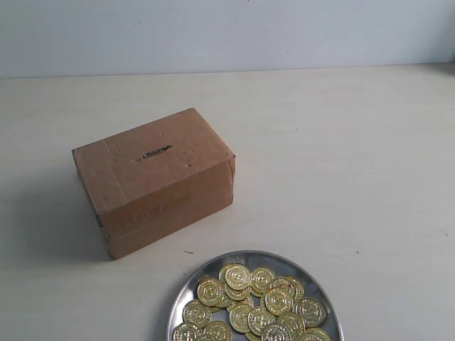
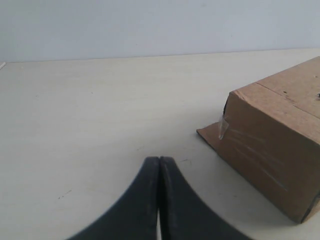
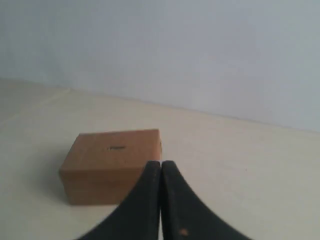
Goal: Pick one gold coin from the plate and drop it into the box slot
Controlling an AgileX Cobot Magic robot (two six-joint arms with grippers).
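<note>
The brown cardboard box (image 1: 153, 179) stands left of centre on the table, its dark slot (image 1: 155, 153) on the top face. A round silver plate (image 1: 186, 293) at the front edge holds several gold coins (image 1: 237, 276). Neither gripper shows in the exterior view. In the left wrist view my left gripper (image 2: 159, 159) is shut and empty, low over the table, with the box (image 2: 280, 150) off to one side. In the right wrist view my right gripper (image 3: 161, 163) is shut and empty, with the box (image 3: 107, 165) and its slot (image 3: 117, 147) beyond it. The plate is out of both wrist views.
The cream table (image 1: 341, 163) runs back to a pale wall (image 1: 227, 32). Bare tabletop lies to the right of the box and behind it.
</note>
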